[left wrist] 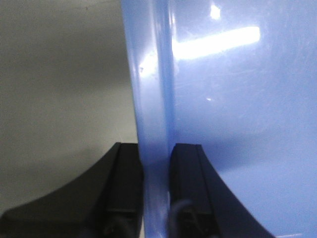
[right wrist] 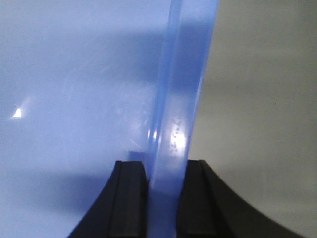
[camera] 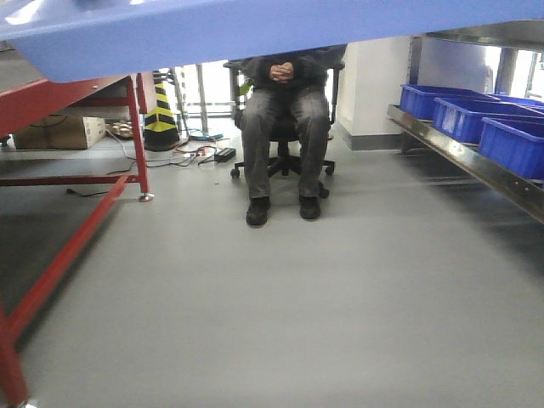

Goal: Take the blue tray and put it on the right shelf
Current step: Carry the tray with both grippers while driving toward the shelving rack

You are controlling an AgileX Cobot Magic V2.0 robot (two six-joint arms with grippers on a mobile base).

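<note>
Grey floor point(camera: 280, 297) fills most of the front view, smooth and evenly lit.

- Blue tray point(camera: 212, 34): spans the whole top of the front view, seen from below and held in the air above the floor. It touches neither the desk nor the shelf. Its lower edge sits lower at the left and rises toward the right. The plastic is light blue and glossy, with lamp reflections on it in both wrist views.
- Red-framed desk point(camera: 138, 136): at the left, partly under the tray's left end.
- Right shelf point(camera: 476, 166): along the right edge, with a shiny metal front rail. Dark-blue bins point(camera: 514, 144) stand in a row on it. The tray is well apart from this rail.
- Seated person point(camera: 285, 110): centre background, on a wheeled chair with hands clasped.
- Striped cone point(camera: 160, 119) and cardboard box point(camera: 59, 132): beyond the desk.
- Left gripper point(left wrist: 157, 163): the black jaws are closed narrowly on the tray's rolled rim, one pad on each side, both touching. The sloped wall and tray bottom point(left wrist: 237, 124) lie to the right of the rim.
- Right gripper point(right wrist: 163, 171): the same grasp, with jaws clenched on the opposite rim, pads pressed to both faces. The tray interior point(right wrist: 74, 99) is to the left. Fine scuffs show on the rim.
</note>
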